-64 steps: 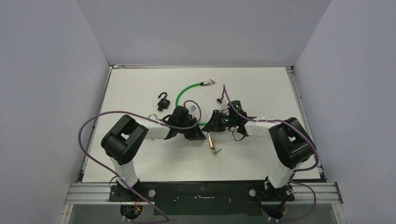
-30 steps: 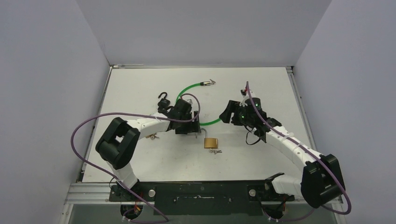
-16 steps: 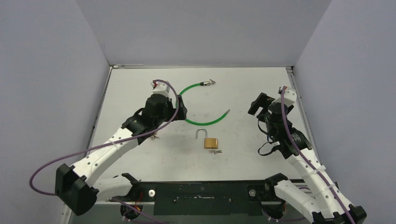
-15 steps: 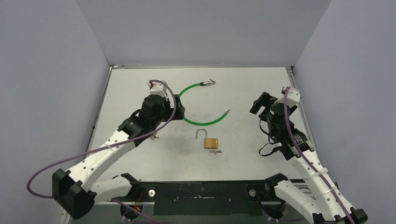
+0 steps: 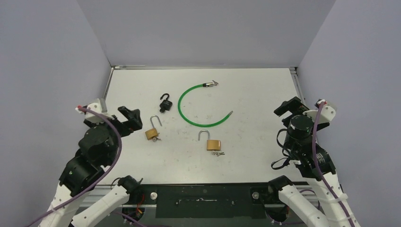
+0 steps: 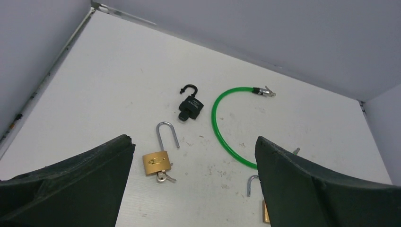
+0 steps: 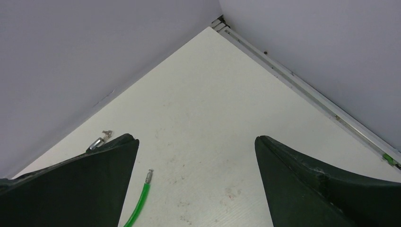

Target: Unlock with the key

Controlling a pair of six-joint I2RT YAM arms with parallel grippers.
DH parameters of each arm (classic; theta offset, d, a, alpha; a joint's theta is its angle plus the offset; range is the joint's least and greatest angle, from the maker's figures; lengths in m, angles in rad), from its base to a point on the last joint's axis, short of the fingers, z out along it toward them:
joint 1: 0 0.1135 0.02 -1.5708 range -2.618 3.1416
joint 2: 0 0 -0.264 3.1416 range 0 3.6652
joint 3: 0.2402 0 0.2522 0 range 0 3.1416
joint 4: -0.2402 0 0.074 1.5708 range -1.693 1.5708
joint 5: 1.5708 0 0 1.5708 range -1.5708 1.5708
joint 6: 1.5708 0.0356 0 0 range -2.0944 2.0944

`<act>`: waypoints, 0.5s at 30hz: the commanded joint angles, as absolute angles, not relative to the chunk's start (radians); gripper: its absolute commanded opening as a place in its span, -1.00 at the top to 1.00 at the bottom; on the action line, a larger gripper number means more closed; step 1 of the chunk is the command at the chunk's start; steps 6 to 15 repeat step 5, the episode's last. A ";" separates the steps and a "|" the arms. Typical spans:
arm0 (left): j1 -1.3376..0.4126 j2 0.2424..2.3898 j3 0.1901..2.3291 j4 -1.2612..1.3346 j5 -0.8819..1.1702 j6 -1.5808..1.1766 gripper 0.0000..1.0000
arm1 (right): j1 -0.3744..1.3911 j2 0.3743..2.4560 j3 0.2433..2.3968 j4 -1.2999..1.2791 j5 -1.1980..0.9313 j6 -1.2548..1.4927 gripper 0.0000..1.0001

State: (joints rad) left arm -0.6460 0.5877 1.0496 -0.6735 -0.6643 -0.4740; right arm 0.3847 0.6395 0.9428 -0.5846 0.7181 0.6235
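Left fingers: spread wide and holding nothing, raised over the near left edge of the bench.
Right fingers: also spread wide and empty, above the near right side, facing the far right corner.
Left brass padlock: lies flat on the left half, shackle swung open, with a key at its base.
Middle brass padlock: near the centre, shackle pointing away from the arms; whether it is latched cannot be told. Small keys touch its near edge.
Black padlock: just beyond the left brass one, shackle open.
Green cable: a curved arc between the black padlock and the middle brass one, with a metal tip at each end.
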 commanded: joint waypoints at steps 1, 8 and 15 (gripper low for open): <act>-0.642 0.532 1.135 -0.824 -0.789 -0.460 -0.95 | 0.379 0.644 0.981 -0.606 0.778 0.659 -1.00; -0.643 0.527 1.161 -0.870 -0.820 -0.469 -0.95 | 0.379 0.669 0.988 -0.609 0.772 0.678 -1.00; -0.643 0.527 1.161 -0.870 -0.820 -0.469 -0.95 | 0.379 0.669 0.988 -0.609 0.772 0.678 -1.00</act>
